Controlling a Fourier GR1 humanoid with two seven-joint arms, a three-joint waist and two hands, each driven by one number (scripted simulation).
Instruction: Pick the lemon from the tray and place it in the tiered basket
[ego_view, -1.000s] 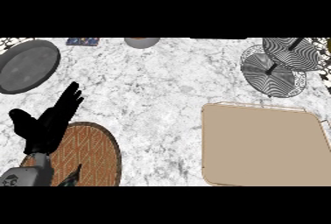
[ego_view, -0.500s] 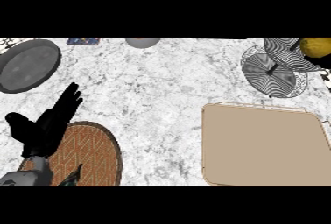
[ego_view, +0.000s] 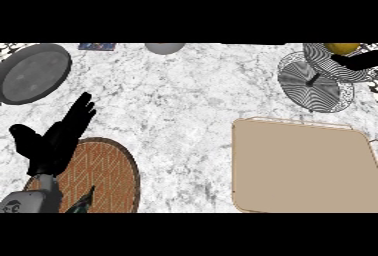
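The yellow lemon (ego_view: 344, 48) shows at the top right edge, above the upper tier of the wire tiered basket (ego_view: 316, 85). My right hand (ego_view: 357, 61) comes in from the right edge, with a dark finger curled under the lemon; most of that hand is out of view. The tan tray (ego_view: 299, 167) lies at the lower right with nothing on it. At the lower left my left hand (ego_view: 55, 137) rests open, fingers straight and pointing up, over the edge of a round brown board.
A grey plate (ego_view: 33, 72) sits at the upper left. A round brown patterned board (ego_view: 103, 175) lies at the lower left. A grey bowl (ego_view: 164, 47) and a small blue item (ego_view: 97, 46) stand along the far edge.
The lemon and my right hand have come into view at the top right and moved left over the basket's upper tier. The left hand has barely moved.
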